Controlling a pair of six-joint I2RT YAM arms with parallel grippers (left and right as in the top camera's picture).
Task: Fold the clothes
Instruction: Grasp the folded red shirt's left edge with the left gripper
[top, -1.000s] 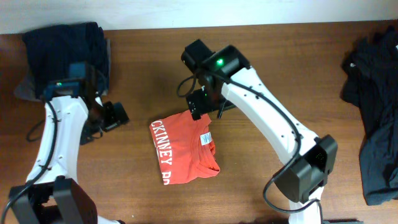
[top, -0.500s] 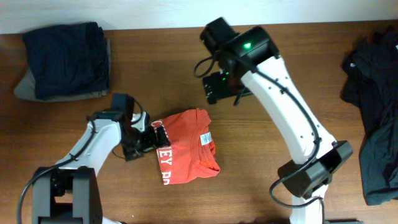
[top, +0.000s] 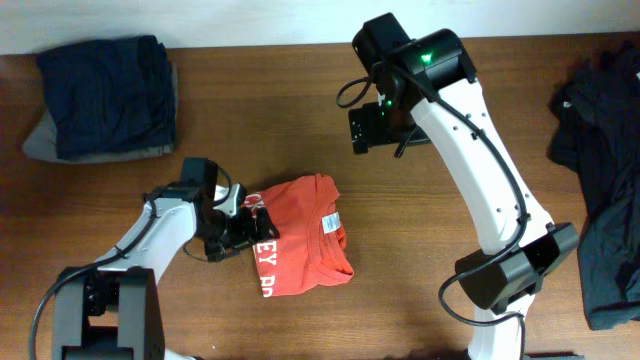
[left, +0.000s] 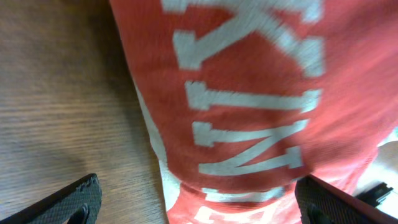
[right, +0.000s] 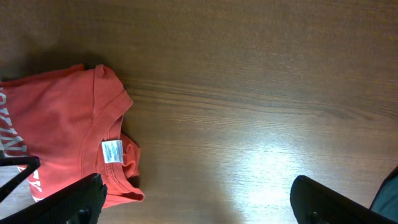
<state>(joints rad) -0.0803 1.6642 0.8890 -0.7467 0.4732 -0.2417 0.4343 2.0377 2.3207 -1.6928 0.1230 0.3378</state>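
- Left gripper (top: 243, 224): jaws spread wide at the left edge of the folded orange-red T-shirt (top: 305, 240); contact unclear.
- Right gripper (top: 377, 128): jaws wide, holding nothing, over the wooden table (top: 260, 120).
- White lettering (left: 249, 106) partly hidden by the fold.
- Black clothes (top: 600, 170) cut off at the frame's edge.

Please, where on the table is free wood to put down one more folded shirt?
Widest bare wood on the table: between the folded navy pile and the right gripper, above the orange T-shirt. Another strip lies between the right arm and the dark heap. Crowded: the T-shirt's left edge, where the open left gripper sits.
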